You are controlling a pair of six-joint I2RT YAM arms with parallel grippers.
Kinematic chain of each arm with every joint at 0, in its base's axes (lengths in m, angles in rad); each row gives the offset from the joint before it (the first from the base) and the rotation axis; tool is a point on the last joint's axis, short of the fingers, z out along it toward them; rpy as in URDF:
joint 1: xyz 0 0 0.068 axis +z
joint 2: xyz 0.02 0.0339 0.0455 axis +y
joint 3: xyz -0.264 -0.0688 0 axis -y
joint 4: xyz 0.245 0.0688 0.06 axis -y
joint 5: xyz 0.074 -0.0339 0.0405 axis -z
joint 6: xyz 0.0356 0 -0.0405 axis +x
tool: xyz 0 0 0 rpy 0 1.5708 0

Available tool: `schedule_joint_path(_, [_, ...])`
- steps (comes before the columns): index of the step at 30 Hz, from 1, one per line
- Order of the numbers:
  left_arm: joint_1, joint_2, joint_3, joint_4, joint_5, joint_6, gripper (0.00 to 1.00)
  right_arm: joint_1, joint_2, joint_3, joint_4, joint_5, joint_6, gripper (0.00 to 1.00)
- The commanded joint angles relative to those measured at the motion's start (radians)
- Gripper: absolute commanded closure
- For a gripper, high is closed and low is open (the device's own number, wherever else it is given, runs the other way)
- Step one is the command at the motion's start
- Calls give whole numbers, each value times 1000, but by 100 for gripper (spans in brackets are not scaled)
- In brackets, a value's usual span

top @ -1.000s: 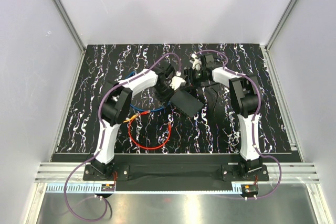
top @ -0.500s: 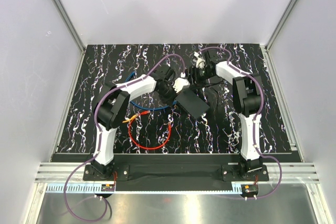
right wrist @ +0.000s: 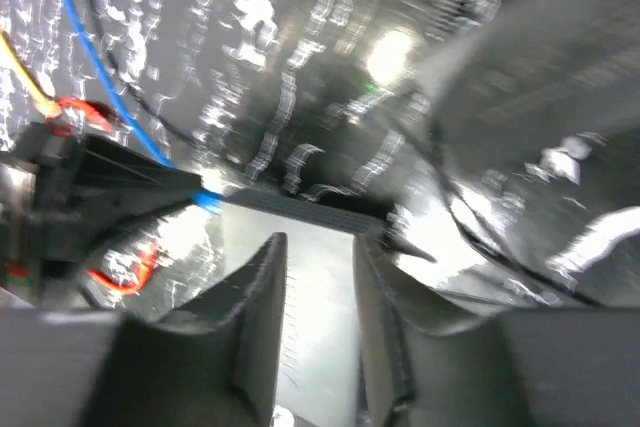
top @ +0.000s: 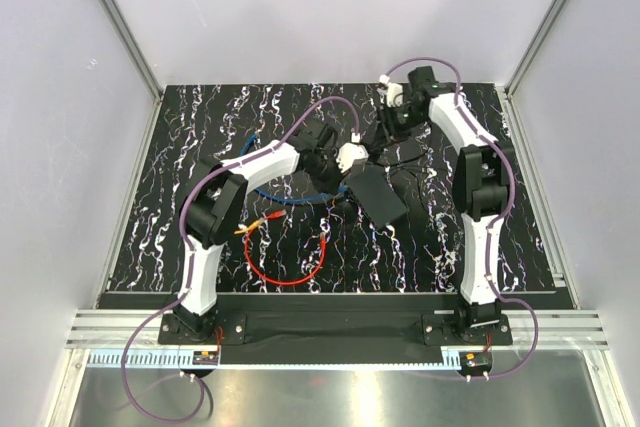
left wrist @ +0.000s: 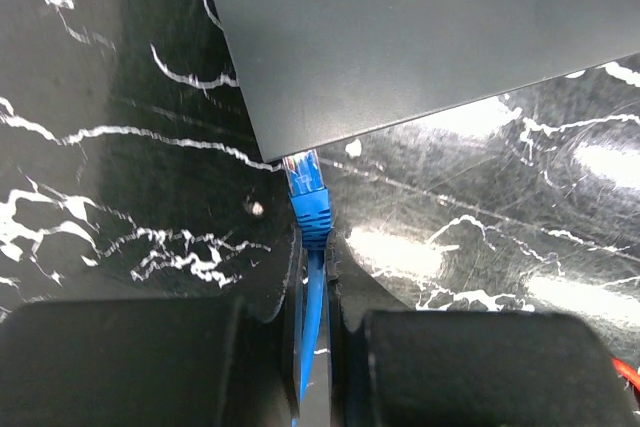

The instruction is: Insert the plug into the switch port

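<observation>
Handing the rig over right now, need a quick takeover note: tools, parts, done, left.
Left tool: shut on blue cable just behind the plug.
Right tool: open, empty, apart from the black box.
Plug tip at the black box edge near a corner, body exposed.
Done: plug grasped, brought to black box.
Left: line up with the port (not in view), push in.

Switch box [left wrist: 430,37] is presenting a matt, smooth black plastic casing with moulded lettering. Plug [left wrist: 308,192] is showing a clear plastic tip on a ribbed blue boot. Tabletop [left wrist: 480,247] is gleaming: glossy black, white-veined, marble-like.
</observation>
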Motion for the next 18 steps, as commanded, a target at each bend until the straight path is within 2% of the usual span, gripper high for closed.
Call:
schedule_joint_path(1, [-8, -1, 58, 56, 75, 36, 100, -49, -7, 34, -113, 17, -214, 65])
schedule_joint_path(3, [-8, 4, 72, 40, 76, 39, 100, -53, -25, 6, -130, 66, -328, 72])
schedule_joint_path(7, [-8, 33, 103, 3, 76, 67, 100, -54, -50, -67, -167, 114, -446, 77])
schedule_joint_path(14, [-4, 56, 120, -25, 102, 96, 100, -54, -111, -276, -95, 86, -534, 76])
schedule_joint_path(18, [-1, 59, 126, -46, 113, 130, 100, -52, -122, -342, -57, 56, -572, 75])
